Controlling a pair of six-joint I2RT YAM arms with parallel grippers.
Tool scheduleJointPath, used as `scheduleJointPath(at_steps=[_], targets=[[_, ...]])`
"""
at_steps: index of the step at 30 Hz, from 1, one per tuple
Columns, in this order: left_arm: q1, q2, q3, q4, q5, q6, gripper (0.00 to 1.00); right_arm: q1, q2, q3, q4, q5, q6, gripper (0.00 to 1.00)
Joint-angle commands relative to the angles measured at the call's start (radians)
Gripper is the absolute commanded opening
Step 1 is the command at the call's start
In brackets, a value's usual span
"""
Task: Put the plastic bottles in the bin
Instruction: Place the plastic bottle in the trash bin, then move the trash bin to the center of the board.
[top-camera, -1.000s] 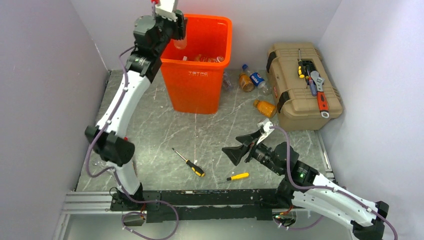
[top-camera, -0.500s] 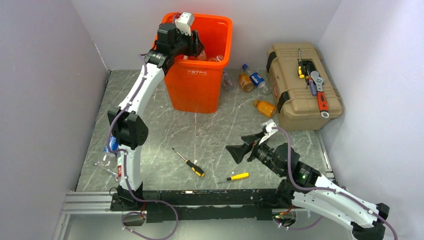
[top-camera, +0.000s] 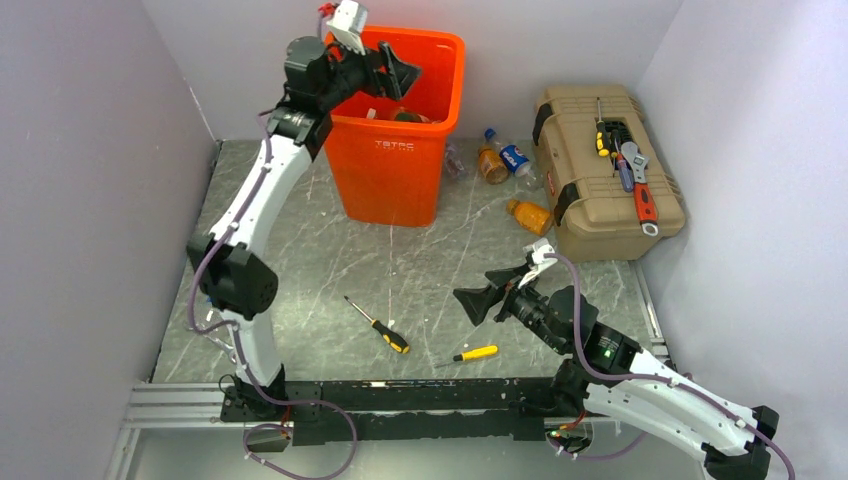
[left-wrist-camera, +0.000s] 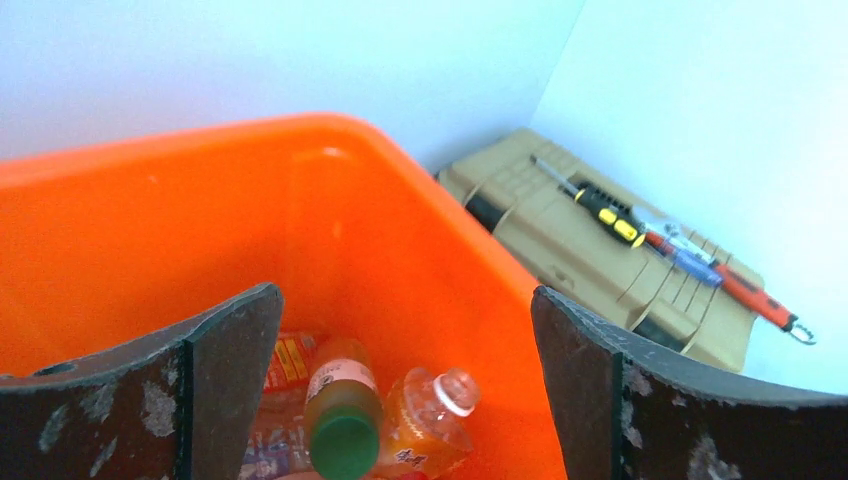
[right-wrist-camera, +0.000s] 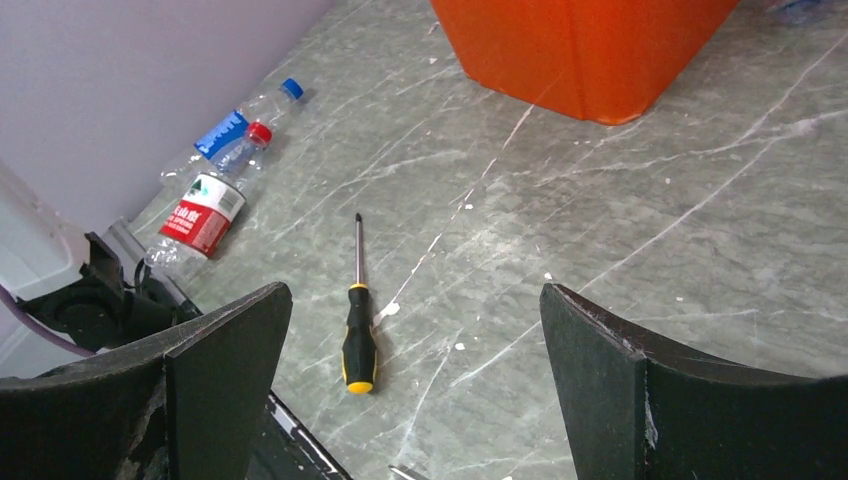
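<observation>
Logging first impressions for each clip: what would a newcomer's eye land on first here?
The bright orange bin at the far middle of the table, with the left arm reaching over its rim, jaws wide open, above bottles lying inside. Next, the tan toolbox at far right with tools on its lid, and several loose bottles on the table between them.

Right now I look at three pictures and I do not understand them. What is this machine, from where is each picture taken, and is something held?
These are two robot arms bolted at the edge of a table. One picture looks down from above; the other two come from a camera on each wrist. The left pincer hangs open and empty over the orange bin, which has bottles inside. The right pincer is open above the table, holding nothing. Loose bottles, two screwdrivers and a tan toolbox lie around.
</observation>
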Motion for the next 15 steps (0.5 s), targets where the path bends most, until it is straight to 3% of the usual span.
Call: scheduleJointPath(at_steps=[1, 5, 9, 12, 15], targets=[[0.001, -0.254, -0.071, 0.163, -0.079, 0.015, 0.99, 0.003, 0.005, 0.031, 0.01, 0.035, -0.011, 1.0], [0.0, -0.452, -0.245, 0.17, -0.241, 0.075, 0.99, 0.003, 0.012, 0.04, -0.007, 0.092, 0.004, 1.0], [0.0, -0.62, -0.392, 0.007, -0.472, 0.177, 0.99, 0.003, 0.037, 0.068, -0.083, 0.321, 0.084, 1.0], [0.0, -0.76, -0.565, -0.057, -0.608, 0.242, 1.0, 0.002, 0.097, 0.118, -0.169, 0.46, 0.138, 1.0], [0.001, -0.898, -0.767, -0.08, -0.732, 0.259, 0.99, 0.002, 0.149, 0.138, -0.201, 0.501, 0.162, 1.0]])
